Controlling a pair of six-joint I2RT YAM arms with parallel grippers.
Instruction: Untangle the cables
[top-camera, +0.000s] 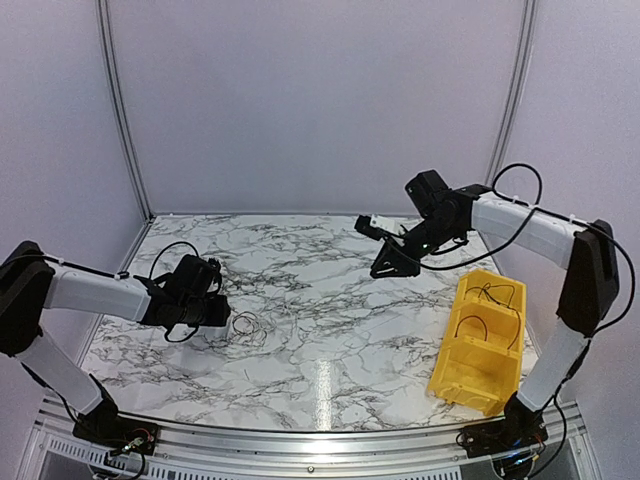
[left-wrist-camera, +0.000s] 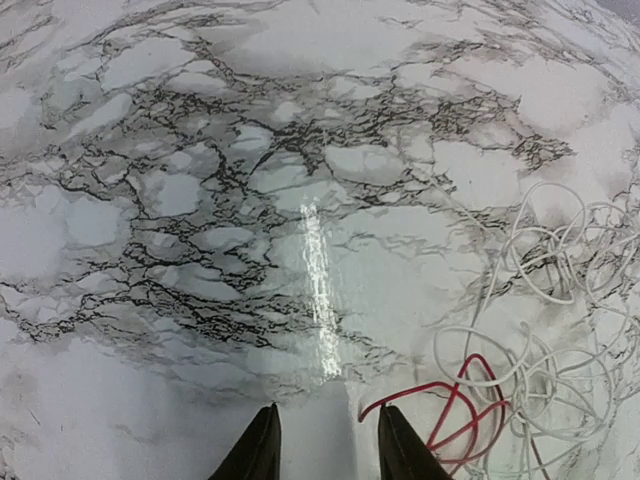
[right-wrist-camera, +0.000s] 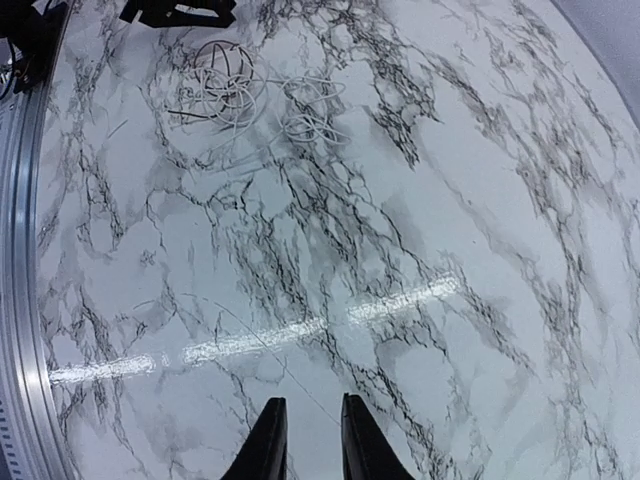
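The tabletop (left-wrist-camera: 150, 330) is glossy, marble-patterned; the yellow bin (top-camera: 462, 375) looks plastic; the cables (right-wrist-camera: 222, 85) seem smooth-coated.

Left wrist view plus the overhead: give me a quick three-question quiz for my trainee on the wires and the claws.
1. True or false: the red wire lies between the fingers of the left claw.
2. What does the yellow bin hold? A black wires; B tools; C nothing.
3. Fill in: the white tangle lies on the marble just ahead of the ___ claw.
Key: 1 false, it lies beside one finger; 2 A; 3 left.
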